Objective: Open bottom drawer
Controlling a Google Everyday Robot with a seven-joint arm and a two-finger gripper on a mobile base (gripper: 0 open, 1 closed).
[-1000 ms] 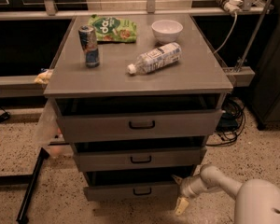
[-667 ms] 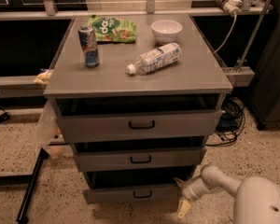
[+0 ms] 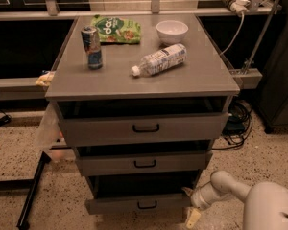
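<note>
The bottom drawer (image 3: pixel 134 203) is the lowest, narrowest grey front of the cabinet, with a small black loop handle (image 3: pixel 147 205) at its centre. It stands pulled out a little, with a dark gap above it. My gripper (image 3: pixel 191 206) is low at the drawer's right end, on the end of the white arm (image 3: pixel 230 186) that comes in from the lower right. One cream fingertip (image 3: pixel 192 217) hangs just below the drawer's right corner. The other finger sits near the drawer's top right corner.
The middle drawer (image 3: pixel 144 163) and top drawer (image 3: pixel 144 127) also stand slightly out. On the cabinet top are a can (image 3: pixel 91 47), a green snack bag (image 3: pixel 116 29), a white bowl (image 3: pixel 172 31) and a lying plastic bottle (image 3: pixel 159 59). Cables (image 3: pixel 236 123) lie right; a black pole (image 3: pixel 31 190) left.
The gripper has shifted slightly along the drawer's right end. The bottom drawer stands a little further out; the other drawers look the same as before.
</note>
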